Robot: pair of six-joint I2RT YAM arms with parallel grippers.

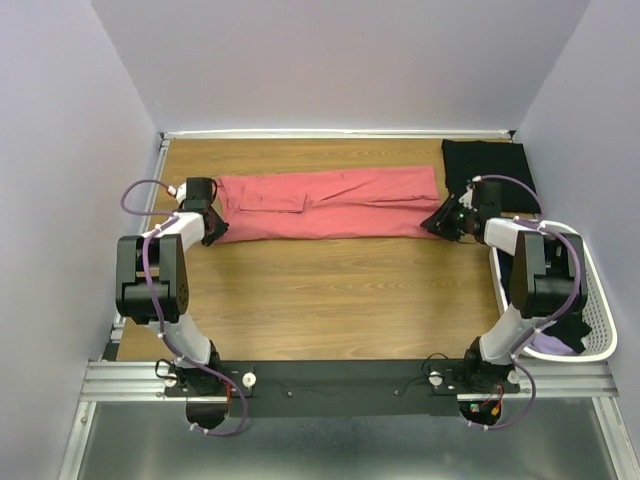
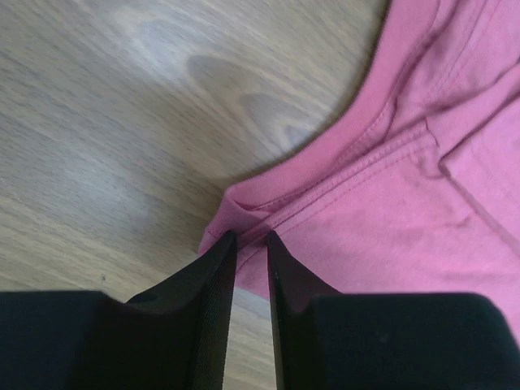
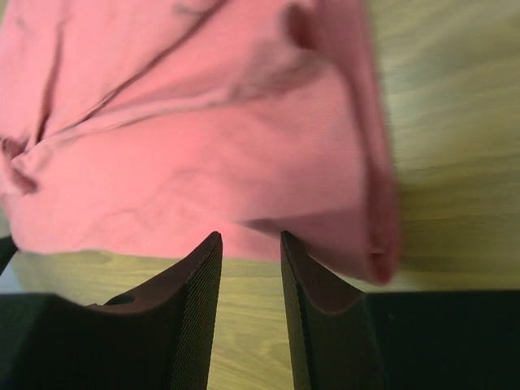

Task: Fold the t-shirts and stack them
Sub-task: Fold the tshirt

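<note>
Left end effector [image 2: 249,237] at t-shirt [image 2: 390,203] hem

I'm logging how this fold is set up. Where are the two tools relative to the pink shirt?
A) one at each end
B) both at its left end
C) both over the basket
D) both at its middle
A: the left tool sits at the left end of the pink shirt and the right tool at its right end, neither over the basket.
</note>
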